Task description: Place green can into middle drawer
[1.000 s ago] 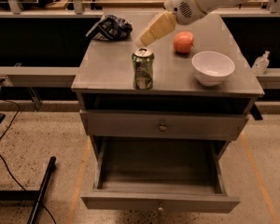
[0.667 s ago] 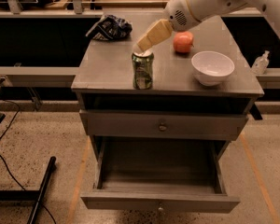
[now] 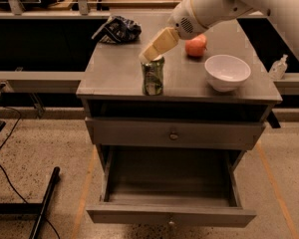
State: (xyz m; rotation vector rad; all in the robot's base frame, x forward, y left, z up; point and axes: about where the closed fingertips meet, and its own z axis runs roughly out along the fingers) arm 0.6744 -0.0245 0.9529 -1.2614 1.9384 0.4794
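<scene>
The green can [image 3: 153, 77] stands upright near the front edge of the grey cabinet top [image 3: 114, 73], left of centre. My gripper [image 3: 148, 57] comes down from the upper right on a white arm and its tan tip sits at the can's silver top. The middle drawer [image 3: 169, 188] is pulled out below, a wide empty box with a plain grey front and a small knob. The drawer above it [image 3: 174, 133], with a centred round knob, is shut.
A white bowl [image 3: 227, 71] sits on the right of the top, a red apple [image 3: 195, 46] behind it. A dark crumpled bag [image 3: 117, 29] lies at the back left. A clear bottle [image 3: 278, 67] stands on the right bench. A black bar [image 3: 45, 203] lies on the floor at left.
The arm has moved down and left, bringing the gripper tip from just above the can onto its top. The can and drawers have not moved.
</scene>
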